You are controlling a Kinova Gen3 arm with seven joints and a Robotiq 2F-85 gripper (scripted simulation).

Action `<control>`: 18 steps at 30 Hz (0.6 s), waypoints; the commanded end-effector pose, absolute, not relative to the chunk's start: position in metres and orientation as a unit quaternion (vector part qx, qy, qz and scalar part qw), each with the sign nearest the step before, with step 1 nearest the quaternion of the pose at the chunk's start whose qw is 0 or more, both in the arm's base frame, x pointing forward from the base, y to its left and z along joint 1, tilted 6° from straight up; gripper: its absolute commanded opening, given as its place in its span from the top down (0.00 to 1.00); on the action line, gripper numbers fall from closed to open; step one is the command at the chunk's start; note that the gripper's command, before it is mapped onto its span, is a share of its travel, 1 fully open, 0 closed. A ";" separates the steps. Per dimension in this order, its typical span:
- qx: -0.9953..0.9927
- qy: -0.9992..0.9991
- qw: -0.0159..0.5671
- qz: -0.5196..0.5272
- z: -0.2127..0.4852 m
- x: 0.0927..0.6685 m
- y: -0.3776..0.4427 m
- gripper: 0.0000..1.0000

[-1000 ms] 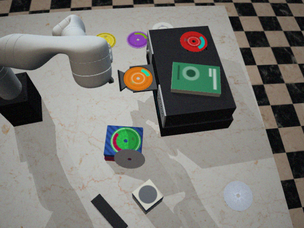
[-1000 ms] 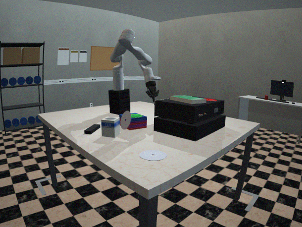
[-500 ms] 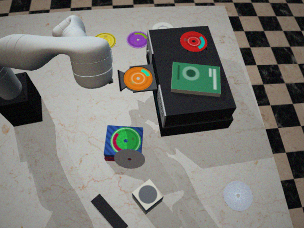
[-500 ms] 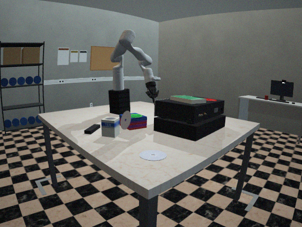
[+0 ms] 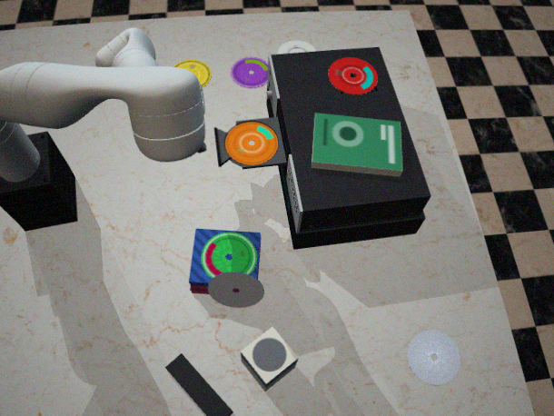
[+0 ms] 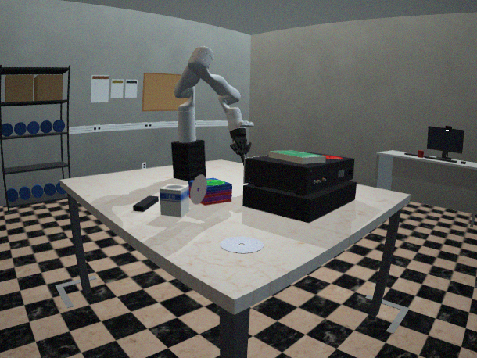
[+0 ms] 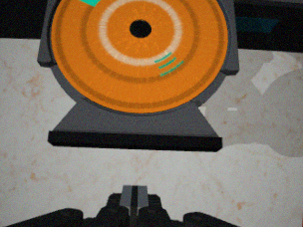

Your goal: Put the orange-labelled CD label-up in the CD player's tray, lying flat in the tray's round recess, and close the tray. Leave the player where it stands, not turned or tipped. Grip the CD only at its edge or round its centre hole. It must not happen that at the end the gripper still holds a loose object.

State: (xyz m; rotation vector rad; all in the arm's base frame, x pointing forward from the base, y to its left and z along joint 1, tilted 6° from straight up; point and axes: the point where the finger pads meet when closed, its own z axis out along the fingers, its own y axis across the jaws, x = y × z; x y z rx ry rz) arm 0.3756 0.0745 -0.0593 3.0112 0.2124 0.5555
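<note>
The orange-labelled CD (image 5: 251, 146) (image 7: 135, 55) lies label-up and flat in the round recess of the open tray (image 5: 222, 154) (image 7: 135, 134). The tray sticks out of the left side of the black CD player (image 5: 318, 195) (image 6: 297, 176). My gripper (image 7: 135, 201) (image 6: 243, 156) is shut and empty. It hangs low just in front of the tray's outer edge, apart from it. In the top view the arm hides the fingers.
A green book (image 5: 359, 143) and a red CD (image 5: 351, 78) lie on the player. Yellow (image 5: 195, 70), purple (image 5: 250, 72) and white CDs lie behind. A CD case stack (image 5: 227, 259), grey disc (image 5: 236, 290), box (image 5: 269, 356), black bar (image 5: 198, 386) and silver disc (image 5: 430, 358) lie in front.
</note>
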 end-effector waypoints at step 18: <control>0.980 0.069 0.036 0.182 -0.059 0.378 0.075 0.90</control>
